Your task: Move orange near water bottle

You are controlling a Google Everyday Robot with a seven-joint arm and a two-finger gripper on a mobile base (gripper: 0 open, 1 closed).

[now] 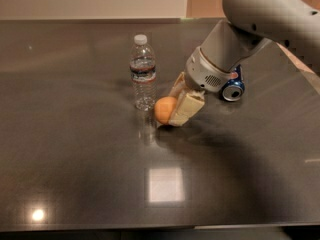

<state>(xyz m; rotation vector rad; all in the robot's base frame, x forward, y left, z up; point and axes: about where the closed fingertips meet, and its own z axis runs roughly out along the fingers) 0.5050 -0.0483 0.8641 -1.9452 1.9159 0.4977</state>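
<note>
The dark glossy worktop (70, 164) carries everything. The tan two-fingered hand (176, 104) reaches in from 2 o'clock and is closed on the fruit. The small clear plastic water bottle with white cap (144, 74) stands upright. The round matte orange (164, 110) is low at the bottle's 4 o'clock, just beside it. A blue soda can (233, 87) lies at 3 o'clock. The carry looks done, and letting go and backing off remain.
</note>
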